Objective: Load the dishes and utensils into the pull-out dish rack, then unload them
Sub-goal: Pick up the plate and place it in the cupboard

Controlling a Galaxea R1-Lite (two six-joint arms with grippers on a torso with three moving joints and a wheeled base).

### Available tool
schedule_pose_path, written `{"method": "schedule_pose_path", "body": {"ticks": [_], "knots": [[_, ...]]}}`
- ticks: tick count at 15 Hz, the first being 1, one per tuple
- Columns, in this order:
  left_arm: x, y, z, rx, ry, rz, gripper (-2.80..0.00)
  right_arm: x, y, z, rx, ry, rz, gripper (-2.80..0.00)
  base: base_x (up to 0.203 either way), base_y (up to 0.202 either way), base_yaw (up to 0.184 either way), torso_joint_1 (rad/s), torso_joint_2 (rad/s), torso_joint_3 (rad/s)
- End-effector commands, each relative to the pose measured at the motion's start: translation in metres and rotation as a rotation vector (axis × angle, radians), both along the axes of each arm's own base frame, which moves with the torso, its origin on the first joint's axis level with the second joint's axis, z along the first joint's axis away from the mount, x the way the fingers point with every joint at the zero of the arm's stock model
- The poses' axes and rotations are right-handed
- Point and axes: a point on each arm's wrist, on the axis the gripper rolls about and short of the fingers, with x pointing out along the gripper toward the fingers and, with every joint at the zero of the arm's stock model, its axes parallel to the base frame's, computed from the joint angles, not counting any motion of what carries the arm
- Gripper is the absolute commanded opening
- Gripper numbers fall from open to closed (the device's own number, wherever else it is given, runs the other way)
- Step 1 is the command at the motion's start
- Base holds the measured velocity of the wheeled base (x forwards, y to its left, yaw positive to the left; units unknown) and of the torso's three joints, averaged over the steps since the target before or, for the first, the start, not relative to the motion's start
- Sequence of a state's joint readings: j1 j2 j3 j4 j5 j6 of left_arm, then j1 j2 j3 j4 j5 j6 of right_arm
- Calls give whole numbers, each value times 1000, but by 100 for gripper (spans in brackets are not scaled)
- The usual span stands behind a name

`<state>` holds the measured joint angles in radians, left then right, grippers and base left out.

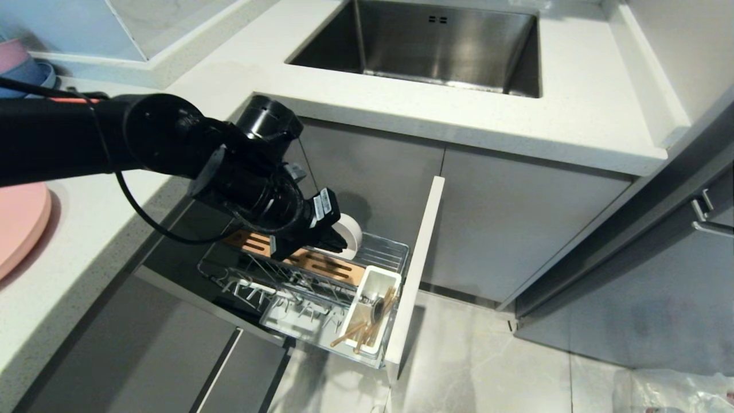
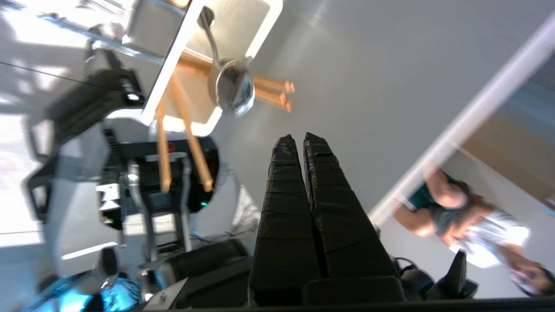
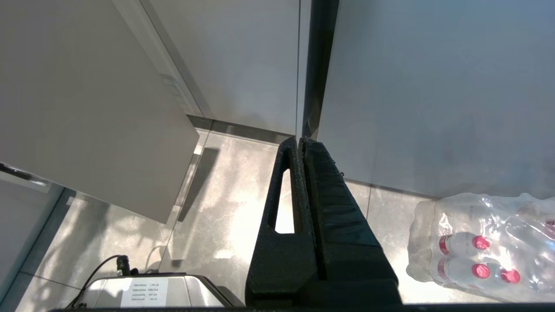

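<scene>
The pull-out dish rack (image 1: 383, 248) stands drawn out under the counter, its pale front panel (image 1: 421, 258) to the right. The cream-white bowl (image 1: 351, 229) stands on edge in it, beside the wood strip (image 1: 324, 264). In the white utensil cup (image 1: 385, 276) lean the chopsticks (image 1: 350, 334) and the spoon (image 1: 378, 310). My left gripper (image 1: 334, 240) hovers over the rack right by the bowl. In the left wrist view that left gripper (image 2: 297, 138) is shut and empty, with the spoon (image 2: 232, 86) and chopsticks (image 2: 190, 143) beyond it. The pink plate (image 1: 17, 223) lies on the counter at far left. My right gripper (image 3: 300, 139) is shut and parked low.
The steel sink (image 1: 436, 46) is set in the counter behind the rack. Stacked pink and blue bowls (image 1: 20, 63) sit at the far left corner. A pack of water bottles (image 3: 481, 247) lies on the floor. A person (image 2: 455, 212) is nearby.
</scene>
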<state>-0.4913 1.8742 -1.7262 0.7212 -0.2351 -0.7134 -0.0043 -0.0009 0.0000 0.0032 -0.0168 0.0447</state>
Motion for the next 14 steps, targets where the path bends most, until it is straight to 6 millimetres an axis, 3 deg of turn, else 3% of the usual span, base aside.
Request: {"method": "schedule_pose_path", "body": {"ticks": [1, 3, 8, 11, 14], "knots": [[-26, 7, 32, -8, -77, 9, -280, 0, 0, 0, 1, 2, 0, -280, 0, 0, 0, 0, 0, 0], [-51, 14, 55, 51, -184, 77, -280, 0, 0, 0, 0, 2, 1, -280, 0, 0, 0, 0, 0, 0], [-88, 46, 98, 231, -452, 313, -280, 0, 0, 0, 0, 2, 0, -280, 0, 0, 0, 0, 0, 0], [-99, 71, 112, 379, -552, 489, -280, 0, 0, 0, 0, 2, 0, -280, 0, 0, 0, 0, 0, 0], [-95, 97, 114, 566, -572, 658, -280, 0, 0, 0, 1, 2, 0, -280, 0, 0, 0, 0, 0, 0]]}}
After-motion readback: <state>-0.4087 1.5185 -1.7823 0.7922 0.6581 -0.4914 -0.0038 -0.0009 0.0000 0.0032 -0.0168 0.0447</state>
